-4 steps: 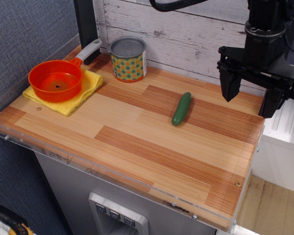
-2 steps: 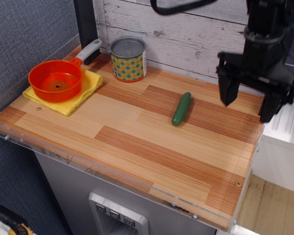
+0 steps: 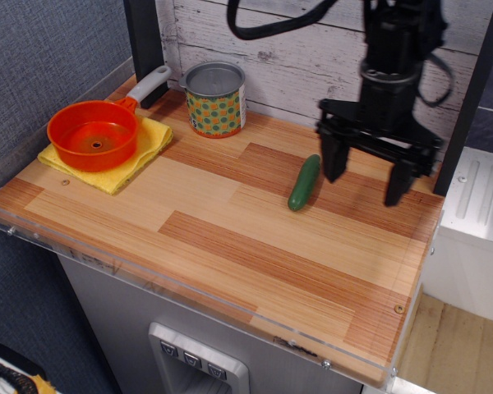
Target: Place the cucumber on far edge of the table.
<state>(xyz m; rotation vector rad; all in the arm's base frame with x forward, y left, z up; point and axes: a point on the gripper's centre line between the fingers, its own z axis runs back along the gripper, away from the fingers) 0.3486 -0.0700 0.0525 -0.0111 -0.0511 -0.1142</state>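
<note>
- Single view, fixed outside the arm, set high off the near long side of the table (image 3: 230, 246).
- Faces down and across at a slant toward the whitewashed plank wall (image 3: 312, 57) behind.
- Middle distance: whole tabletop in frame, grey base (image 3: 123, 320) and floor (image 3: 452, 353) below, arm cut off at top edge.
- No second view, so no shared region.

Dark-green cucumber (image 3: 304, 182) flat on table (image 3: 230, 238)
</note>
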